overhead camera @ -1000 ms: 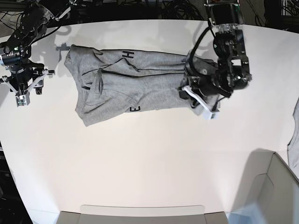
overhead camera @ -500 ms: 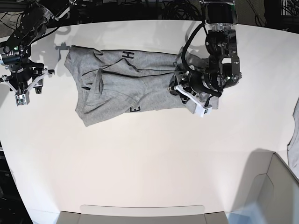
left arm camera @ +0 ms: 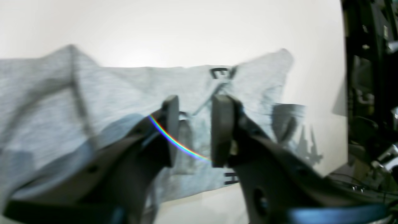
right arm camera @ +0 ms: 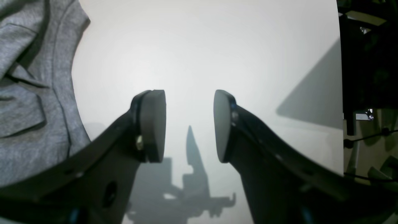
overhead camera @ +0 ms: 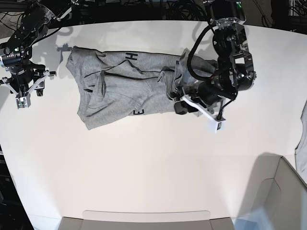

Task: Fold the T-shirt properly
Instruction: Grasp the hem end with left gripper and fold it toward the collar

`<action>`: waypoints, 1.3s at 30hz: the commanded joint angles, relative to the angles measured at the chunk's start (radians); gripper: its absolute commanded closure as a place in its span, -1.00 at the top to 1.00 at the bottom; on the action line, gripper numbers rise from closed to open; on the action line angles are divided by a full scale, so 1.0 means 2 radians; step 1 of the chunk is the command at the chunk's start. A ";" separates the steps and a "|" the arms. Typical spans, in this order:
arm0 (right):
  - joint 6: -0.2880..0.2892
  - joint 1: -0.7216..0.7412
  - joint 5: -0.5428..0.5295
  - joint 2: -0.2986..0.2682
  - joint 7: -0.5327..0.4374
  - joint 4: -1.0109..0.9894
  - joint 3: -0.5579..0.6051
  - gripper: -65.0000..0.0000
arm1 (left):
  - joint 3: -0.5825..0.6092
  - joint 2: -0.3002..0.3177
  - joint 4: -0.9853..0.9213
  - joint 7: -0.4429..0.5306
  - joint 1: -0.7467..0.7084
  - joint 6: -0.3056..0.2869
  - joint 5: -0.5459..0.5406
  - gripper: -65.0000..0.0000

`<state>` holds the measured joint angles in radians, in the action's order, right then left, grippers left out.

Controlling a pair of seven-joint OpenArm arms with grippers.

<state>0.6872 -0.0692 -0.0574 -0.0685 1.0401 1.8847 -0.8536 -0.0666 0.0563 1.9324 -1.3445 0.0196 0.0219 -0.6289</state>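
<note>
Left claw (left arm camera: 194, 130) partly open above the T-shirt (overhead camera: 124, 88); right claw (right arm camera: 189, 124) spread over the table (overhead camera: 144, 163)

The T-shirt (overhead camera: 124, 88) is soft, matt, heathered grey knit cloth with flat black printed letters. The worktop (overhead camera: 144, 163) is smooth, white, faintly sheened. Each tool, left (left arm camera: 196, 130) and right (right arm camera: 189, 124), looks like matt dark plastic with smooth pads (right arm camera: 152, 124).

We see strong, even light from above on the white table (overhead camera: 144, 163), with soft shadows. The left wrist view is blurred, and a rainbow flare crosses at 6 o'clock. The right wrist view is sharper, with a shadow at 6 o'clock.
</note>
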 commanded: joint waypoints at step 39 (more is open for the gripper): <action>0.005 0.008 -0.005 0.000 -0.009 0.007 -0.002 -0.23 | 0.068 0.076 -0.106 0.024 -0.028 0.004 -0.005 -0.91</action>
<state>0.6872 -0.0620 -0.0540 -0.0551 1.0401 1.8839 -0.8536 0.0708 0.2020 1.7016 -1.3056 -0.0593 0.0292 -0.6289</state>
